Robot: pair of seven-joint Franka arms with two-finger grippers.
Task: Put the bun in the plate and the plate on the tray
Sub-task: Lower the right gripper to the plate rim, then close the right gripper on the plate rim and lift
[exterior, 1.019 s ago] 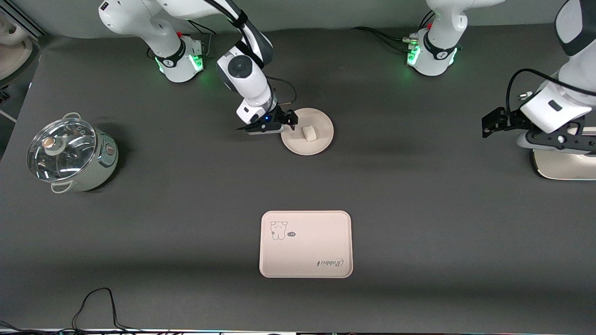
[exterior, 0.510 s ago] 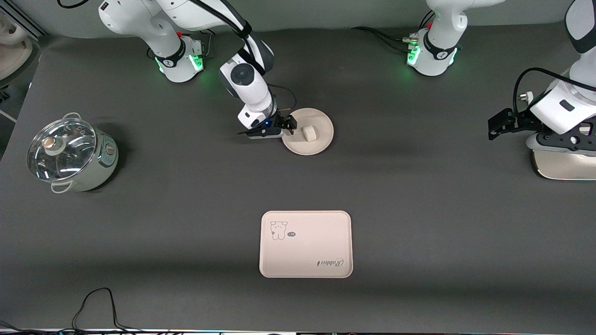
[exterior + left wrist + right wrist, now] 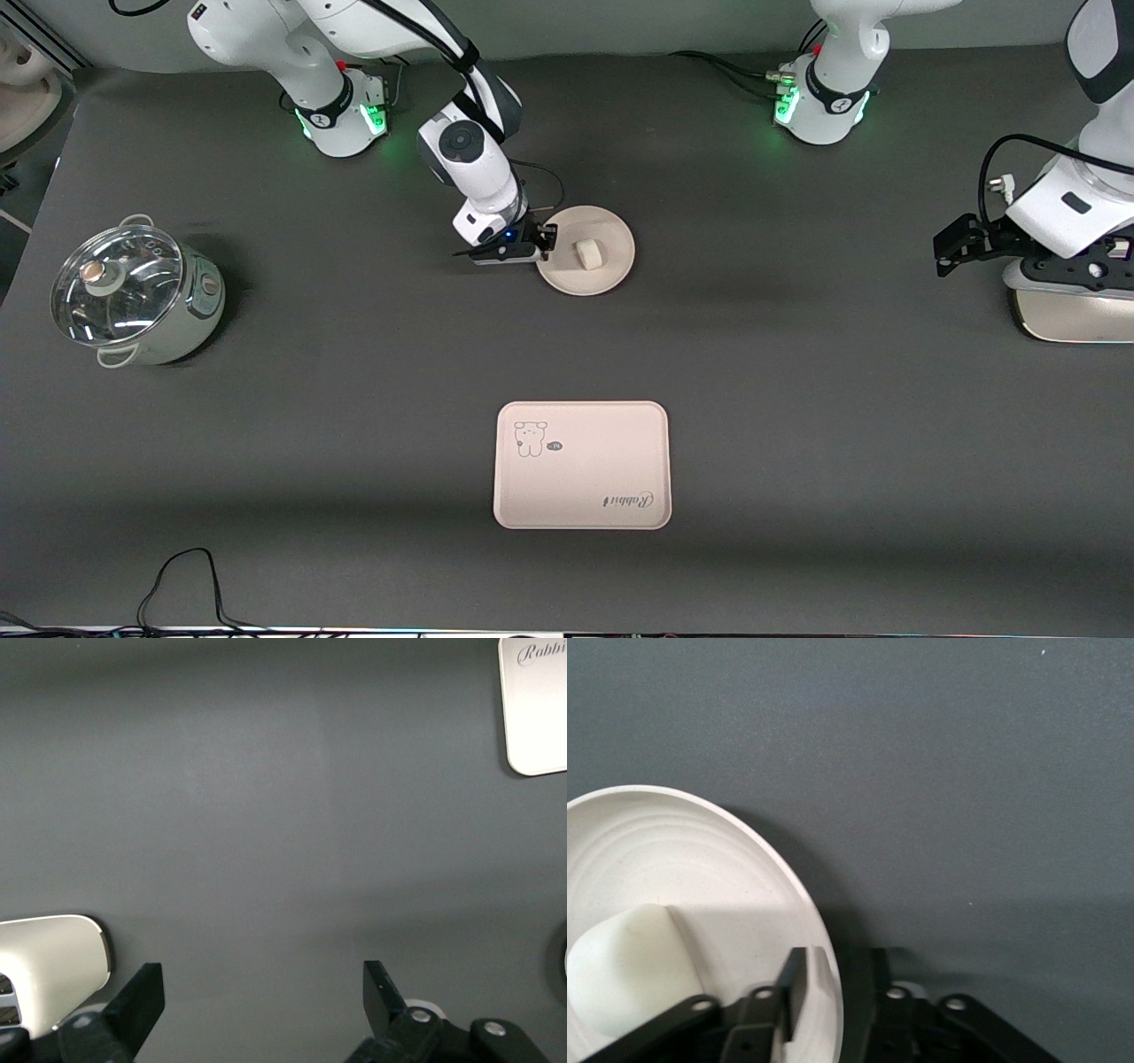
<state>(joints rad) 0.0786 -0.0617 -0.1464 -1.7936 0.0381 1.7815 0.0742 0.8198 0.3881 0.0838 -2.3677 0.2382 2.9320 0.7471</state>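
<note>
OK, we're at the plate (image 3: pixel 586 250) now, mid-tabletop toward the robot bases, bun (image 3: pixel 586 253) already sitting in it, tray (image 3: pixel 582 465) well apart and nearer the front cam. Right end effector (image 3: pixel 547 242) has its fingers closing on the plate rim, one inside, one outside per the right wrist view. We'd judge the plate stiff, light and smooth, so a rim grip is the only real hold; the bun looks soft and loose and could slide if the plate tilts. Vs a sec ago: the right end effector has partly closed from wide and is still closing. Left end effector (image 3: pixel 946 249) waits wide open over the left arm's end, and has drifted a bit further out.
</note>
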